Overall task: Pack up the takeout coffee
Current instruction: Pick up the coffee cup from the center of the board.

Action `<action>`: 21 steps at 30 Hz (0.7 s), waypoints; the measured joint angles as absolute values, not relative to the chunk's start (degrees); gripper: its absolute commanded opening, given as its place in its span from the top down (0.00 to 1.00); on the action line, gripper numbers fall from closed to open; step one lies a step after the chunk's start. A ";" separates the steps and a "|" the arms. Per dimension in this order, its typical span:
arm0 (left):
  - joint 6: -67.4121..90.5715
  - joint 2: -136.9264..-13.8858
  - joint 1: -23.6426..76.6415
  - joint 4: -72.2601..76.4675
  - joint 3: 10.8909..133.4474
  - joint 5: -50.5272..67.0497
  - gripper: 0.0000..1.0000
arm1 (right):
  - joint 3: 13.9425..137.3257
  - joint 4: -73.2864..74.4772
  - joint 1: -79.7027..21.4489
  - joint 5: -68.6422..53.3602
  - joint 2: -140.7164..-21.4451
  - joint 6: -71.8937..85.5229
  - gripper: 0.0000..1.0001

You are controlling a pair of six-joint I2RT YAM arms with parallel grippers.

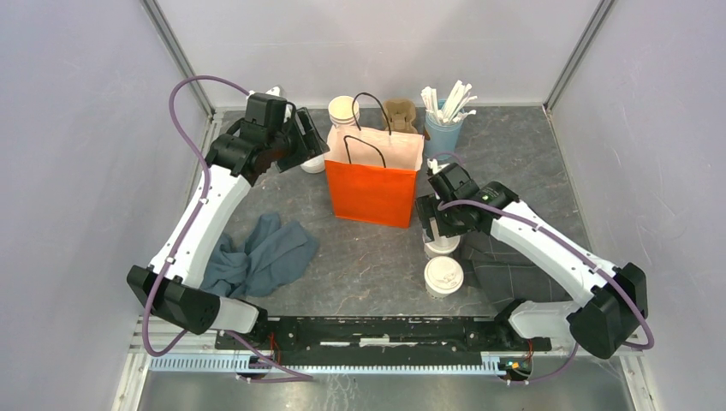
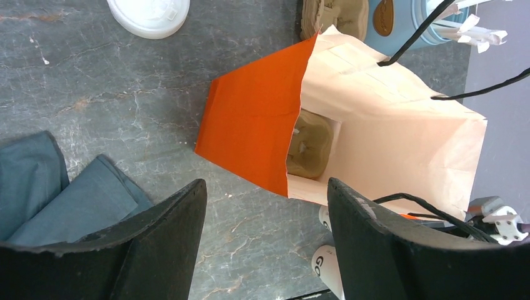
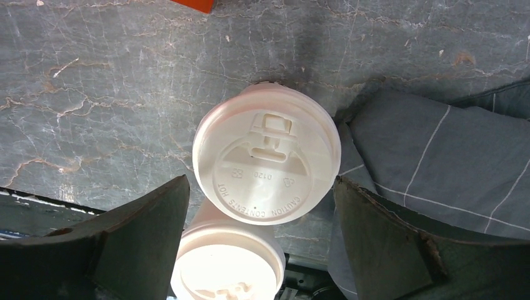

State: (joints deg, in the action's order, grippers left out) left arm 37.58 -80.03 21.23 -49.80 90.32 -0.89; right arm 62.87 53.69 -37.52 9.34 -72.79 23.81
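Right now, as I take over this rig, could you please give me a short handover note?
Left gripper: open, empty, just left of the bag.
Right gripper: open, straddling one lidded cup; contact unclear.
Second cup stands right beside it, free.
Done: the bag stands open with a carrier inside; no cup packed yet.
Left: grip each cup and set it in the bag.

Bench w/ dark grey marbled top, pale veins. Plain lilac-grey walls on 3 sides, metal posts at back corners. Even, soft light.
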 measured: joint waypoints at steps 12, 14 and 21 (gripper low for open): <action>37.58 -79.92 21.23 -49.56 89.60 -0.89 0.22 | 62.87 52.82 -37.50 9.82 -74.74 23.81 0.15; 37.58 -79.92 21.23 -49.56 89.60 -0.89 0.22 | 62.85 52.75 -37.52 9.82 -74.74 23.79 0.15; 37.56 -79.92 21.23 -49.54 89.60 -0.89 0.22 | 62.74 52.38 -37.50 9.80 -74.81 23.79 0.12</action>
